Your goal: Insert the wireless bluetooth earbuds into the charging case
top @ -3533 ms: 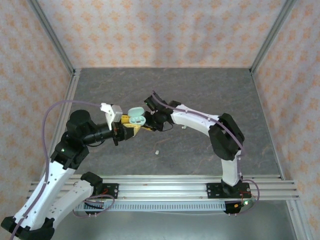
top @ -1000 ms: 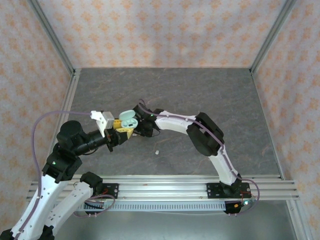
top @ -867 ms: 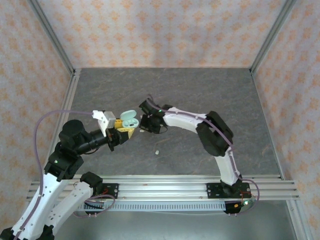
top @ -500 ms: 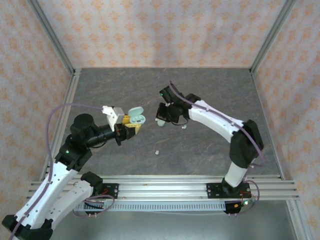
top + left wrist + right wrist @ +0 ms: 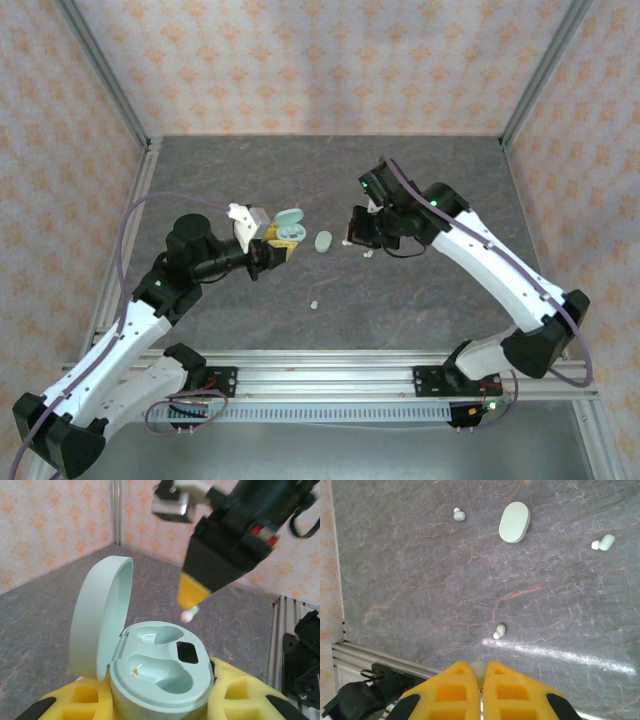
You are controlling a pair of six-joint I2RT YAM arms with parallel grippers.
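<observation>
My left gripper (image 5: 272, 250) (image 5: 156, 702) is shut on the base of an open pale mint charging case (image 5: 288, 229) (image 5: 159, 667). Its lid stands up and both sockets are empty. My right gripper (image 5: 354, 233) (image 5: 480, 674) is shut on one small whitish earbud (image 5: 479, 669), which in the left wrist view hangs as an earbud (image 5: 188, 614) under the yellow fingertips (image 5: 194, 590), just above and beyond the case. Three more earbuds lie on the table: an earbud (image 5: 498, 630) (image 5: 313, 304), another (image 5: 459, 515), and another (image 5: 603, 543).
A second, shut mint case (image 5: 323, 242) (image 5: 514, 522) lies flat on the grey stone table (image 5: 420, 180) between the two grippers. Aluminium rails (image 5: 330, 375) run along the near edge, and patterned walls close the other sides.
The right gripper has risen from low over the table and moved to the right, earbud now pinched. The left arm has carried the case to the right. The shut case on the table is now uncovered.
</observation>
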